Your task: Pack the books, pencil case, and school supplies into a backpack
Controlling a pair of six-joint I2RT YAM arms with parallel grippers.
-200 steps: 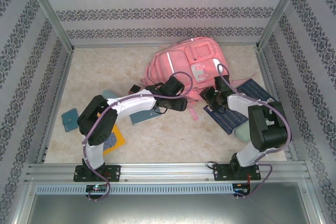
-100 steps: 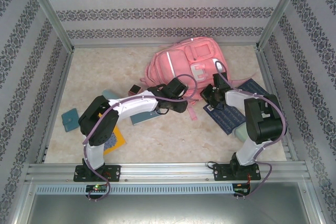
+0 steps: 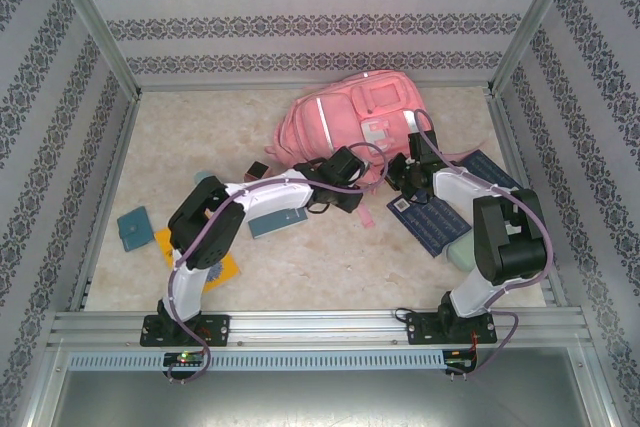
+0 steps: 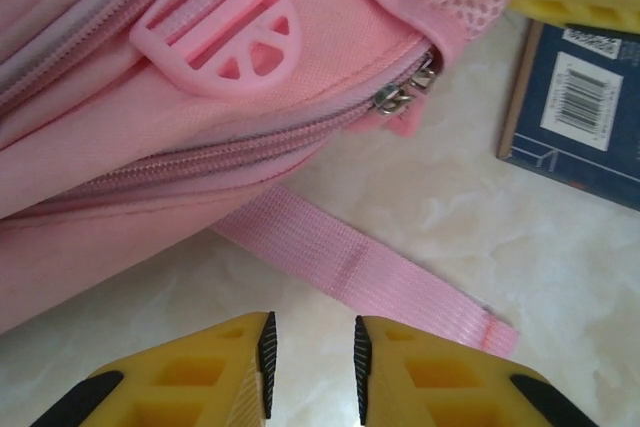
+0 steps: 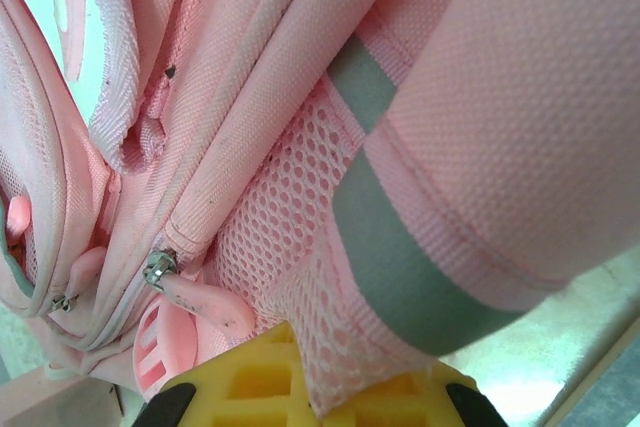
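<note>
The backpack point(image 3: 350, 119) is lying far-centre on the table point(image 3: 330, 267); the right gripper point(image 5: 312, 377) is clenching, seemingly on its mesh side pocket point(image 5: 270, 247), while the left gripper point(image 4: 311, 352) is hovering slightly parted, empty, beside its strap point(image 4: 350, 262)

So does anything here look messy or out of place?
Nothing looks broken or spilled. The backpack lies on the table with its zipper closed and a strap trailing loose. The navy book and yellow book lie scattered around it. The right end effector pinches the mesh side pocket, bunching it.
</note>
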